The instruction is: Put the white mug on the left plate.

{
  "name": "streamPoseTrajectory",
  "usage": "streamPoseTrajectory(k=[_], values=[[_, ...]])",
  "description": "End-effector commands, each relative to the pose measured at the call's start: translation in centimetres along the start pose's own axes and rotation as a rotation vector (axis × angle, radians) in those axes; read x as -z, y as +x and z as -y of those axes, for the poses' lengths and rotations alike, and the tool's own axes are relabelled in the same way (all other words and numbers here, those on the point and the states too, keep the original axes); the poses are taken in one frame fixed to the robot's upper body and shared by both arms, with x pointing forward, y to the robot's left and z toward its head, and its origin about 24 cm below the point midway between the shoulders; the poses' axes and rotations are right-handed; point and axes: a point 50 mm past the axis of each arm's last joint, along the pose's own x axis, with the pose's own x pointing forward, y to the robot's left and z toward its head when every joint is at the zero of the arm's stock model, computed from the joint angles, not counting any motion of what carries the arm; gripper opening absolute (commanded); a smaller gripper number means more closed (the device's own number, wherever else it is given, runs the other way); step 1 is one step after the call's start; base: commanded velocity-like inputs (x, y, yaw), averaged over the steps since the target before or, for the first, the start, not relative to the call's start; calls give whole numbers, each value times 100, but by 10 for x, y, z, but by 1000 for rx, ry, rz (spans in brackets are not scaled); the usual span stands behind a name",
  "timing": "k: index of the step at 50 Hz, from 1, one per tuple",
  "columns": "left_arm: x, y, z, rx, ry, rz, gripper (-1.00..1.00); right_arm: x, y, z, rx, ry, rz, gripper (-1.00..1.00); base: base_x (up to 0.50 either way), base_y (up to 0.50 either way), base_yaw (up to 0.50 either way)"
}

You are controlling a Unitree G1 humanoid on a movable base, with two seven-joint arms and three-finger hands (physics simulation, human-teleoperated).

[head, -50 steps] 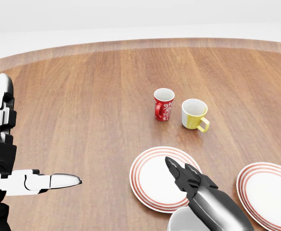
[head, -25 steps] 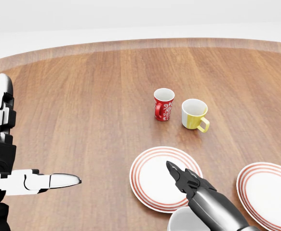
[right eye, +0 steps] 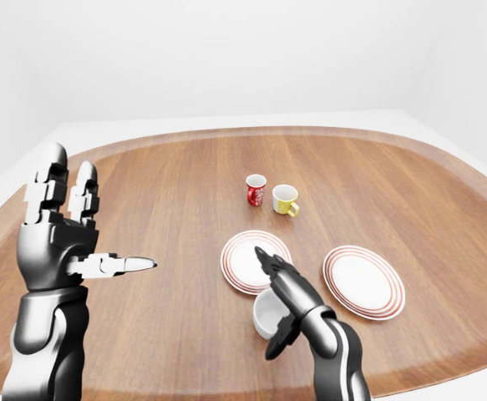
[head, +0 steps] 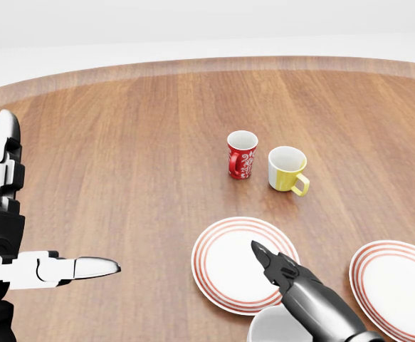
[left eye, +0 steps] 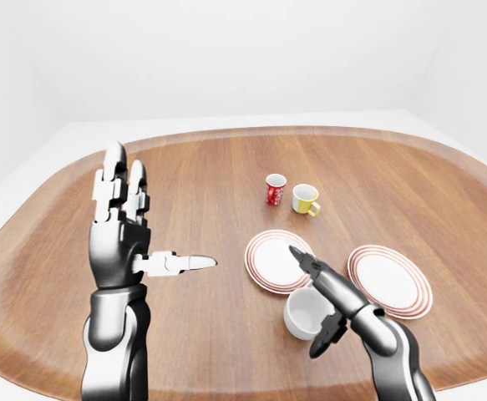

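The white mug (left eye: 298, 316) stands upright on the wooden table, just below the lower rim of the left plate (left eye: 265, 260), a white plate with red rings. My right hand (left eye: 304, 302) is open about the mug. Its long fingers (left eye: 313, 271) reach over the mug's right side toward the plate, and its thumb (left eye: 322, 338) hangs below the mug; they do not close round it. Raised over the table's left part in the left-eye view, my left hand (left eye: 161, 219) is open and holds nothing. In the head view only the mug's rim (head: 271, 324) shows at the bottom edge.
A second red-ringed plate (left eye: 391, 281) lies to the right of the first. A red patterned mug (left eye: 275, 189) and a yellow mug (left eye: 305, 199) stand side by side above the plates. The oval table's rim (left eye: 226, 134) curves round at the top.
In the head view my right hand's fingers have drawn back a little toward the bottom edge, off the left plate's middle. The left hand and the mugs have not moved.
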Motion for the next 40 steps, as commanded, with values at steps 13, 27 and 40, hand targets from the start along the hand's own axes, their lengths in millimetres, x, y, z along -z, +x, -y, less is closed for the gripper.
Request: streamPoseTrajectory(k=[13, 27, 40], values=[[1, 0, 0, 1, 1, -5, 100, 9, 6, 3, -19, -39, -52, 100, 0, 0, 0], [0, 0, 1, 2, 0, -1, 100, 22, 14, 1, -40, -87, -131, 100, 0, 0, 0], [0, -1, 1, 2, 0, -2, 100, 28, 17, -2, -47, -103, -169, 100, 0, 0, 0]])
